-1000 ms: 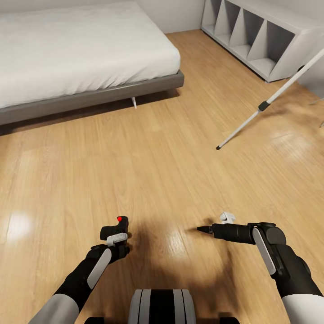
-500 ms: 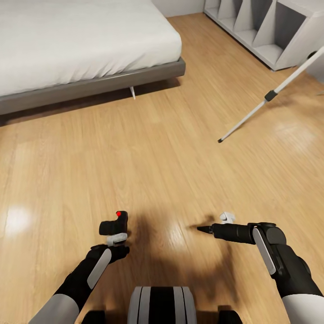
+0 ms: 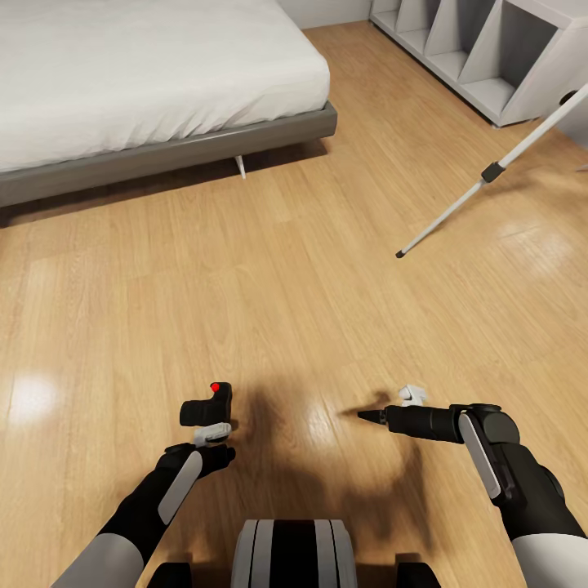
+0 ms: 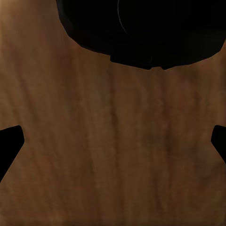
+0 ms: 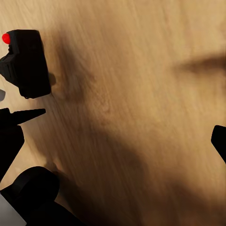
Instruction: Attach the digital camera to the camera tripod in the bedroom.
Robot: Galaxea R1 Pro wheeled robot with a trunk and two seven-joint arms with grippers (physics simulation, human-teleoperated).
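Spreading across most of the head view: light wood floor [image 3: 269, 269], with the low grey bed [image 3: 147, 90] filling the upper left and a white cubby shelf [image 3: 498, 57] sitting in the upper right corner. Slanting down from the right edge toward centre right: one thin silver-white leg of the camera tripod [image 3: 482, 184], black foot resting on the floor; head and mount lying beyond the frame.

Reaching up from the bottom edge: left tool [image 3: 211, 431] at lower left, beside the digital camera [image 3: 206, 407], red dot facing up; open, fingers wide apart with nothing between them. Hanging at lower right: right tool [image 3: 390, 408], carrying nothing; open or closed, impossible to tell.

Lying well apart from the camera: the tripod, up and to the right of the frame, leg's long axis running diagonally. Sitting nearer it: the right arm, though the left is beside the camera, so probably needing more driving first.
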